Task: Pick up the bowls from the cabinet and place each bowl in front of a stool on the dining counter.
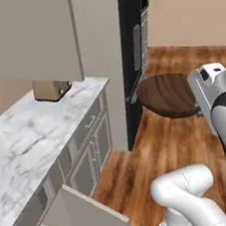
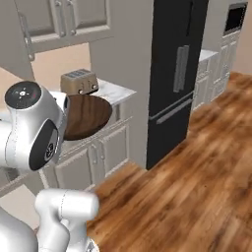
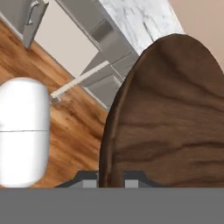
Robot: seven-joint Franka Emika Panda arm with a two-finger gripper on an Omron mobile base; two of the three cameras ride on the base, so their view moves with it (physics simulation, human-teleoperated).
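The gripper point(image 3: 111, 180) is clamped on just the rim of the wide bowl point(image 1: 167, 94), so the bowl could pivot or slip out over the wood floor point(image 2: 197, 177) if the arm swings fast. The bowl juts out edge-on beyond the fingertips, held in the air to the right of the marble counter point(image 1: 33, 140), well clear of it.

Open wood floor point(image 2: 197, 167) right; black fridge point(image 2: 177, 74) and marble counter point(image 1: 33, 145) (toaster point(image 1: 51, 89) on it) probably crowd left

White marble counter point(image 1: 33, 145) on grey drawer cabinets bears a toaster point(image 1: 51, 88) near its far end
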